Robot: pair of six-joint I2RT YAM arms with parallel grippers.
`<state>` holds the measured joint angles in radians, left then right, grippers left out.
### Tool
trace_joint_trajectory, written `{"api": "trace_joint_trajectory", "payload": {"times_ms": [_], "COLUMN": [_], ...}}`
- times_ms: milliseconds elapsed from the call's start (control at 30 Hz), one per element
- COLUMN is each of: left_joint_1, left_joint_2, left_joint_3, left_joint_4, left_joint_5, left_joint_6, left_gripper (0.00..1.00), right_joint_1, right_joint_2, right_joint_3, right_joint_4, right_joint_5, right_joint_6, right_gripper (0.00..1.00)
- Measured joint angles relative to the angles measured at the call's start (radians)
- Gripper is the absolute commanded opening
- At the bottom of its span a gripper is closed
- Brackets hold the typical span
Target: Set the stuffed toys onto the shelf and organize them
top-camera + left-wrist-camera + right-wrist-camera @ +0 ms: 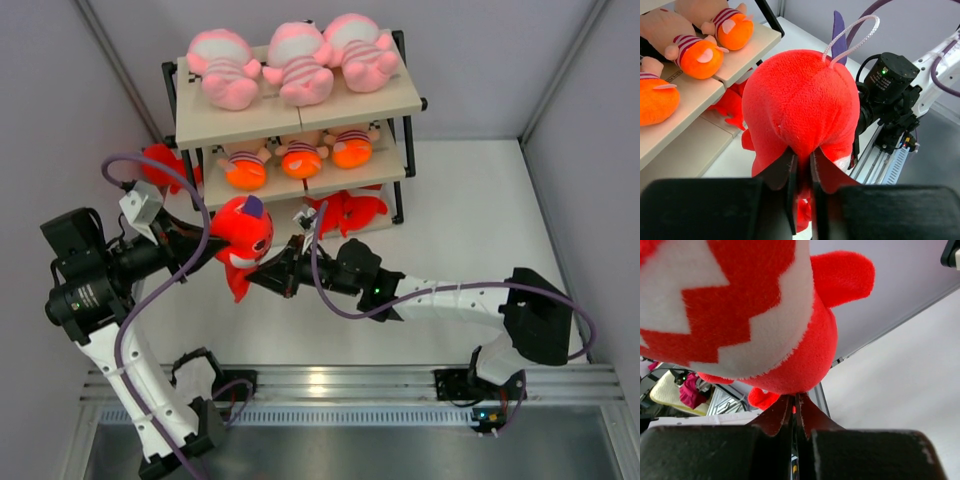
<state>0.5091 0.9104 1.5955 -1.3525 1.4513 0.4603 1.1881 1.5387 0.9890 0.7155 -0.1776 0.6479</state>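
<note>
A red shark (pixel 243 232) with a white toothy mouth hangs in the air in front of the shelf (pixel 200 128), held from both sides. My left gripper (pixel 213 251) is shut on its red plush from the left; in the left wrist view (pixel 802 167) the fingers pinch a fold of the shark (pixel 800 100). My right gripper (pixel 268 272) is shut on it from the right; in the right wrist view (pixel 794 407) the fingers pinch the shark's underside (pixel 790 365). Three pale-pink striped dolls (pixel 298 62) lie on the top board.
Three orange-headed striped dolls (pixel 302 158) lie on the middle board and also show in the left wrist view (pixel 697 57). Red sharks (pixel 352 210) lie on the bottom tier. Another red toy (pixel 160 165) sits left of the shelf. Purple cables (pixel 150 290) loop near both arms.
</note>
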Motion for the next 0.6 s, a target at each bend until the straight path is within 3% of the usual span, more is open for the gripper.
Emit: {"api": "trace_joint_trajectory", "payload": {"times_ms": [33,133,267,300,400,600], "left_joint_1": [0.0,0.0,0.0,0.0,0.001,0.001], "left_joint_2": [-0.006,-0.034,-0.045,-0.042,-0.03,-0.014], "left_joint_3": [-0.01,-0.058,-0.107,-0.115,-0.122,-0.131], "left_joint_4": [0.001,0.0,-0.005,-0.005,-0.005,-0.005], "left_joint_5": [0.0,-0.014,-0.078,-0.099,-0.184,-0.445], "left_joint_6": [0.009,0.029,0.048,0.055,0.064,0.079], "left_gripper": [0.3,0.36,0.78,0.83,0.94,0.98], "right_joint_1": [-0.001,-0.002,-0.004,-0.005,-0.006,-0.006], "right_joint_2": [-0.001,-0.032,-0.101,-0.116,-0.146,-0.139], "right_joint_3": [-0.004,-0.049,-0.1,-0.103,-0.104,-0.089], "right_joint_4": [-0.003,-0.027,-0.115,-0.147,-0.272,-0.554], "right_joint_5": [0.006,0.042,0.102,0.125,0.186,0.317], "right_joint_6": [0.0,-0.002,-0.028,-0.041,-0.082,-0.132], "right_gripper": [0.0,0.0,0.0,0.0,0.0,0.0]}}
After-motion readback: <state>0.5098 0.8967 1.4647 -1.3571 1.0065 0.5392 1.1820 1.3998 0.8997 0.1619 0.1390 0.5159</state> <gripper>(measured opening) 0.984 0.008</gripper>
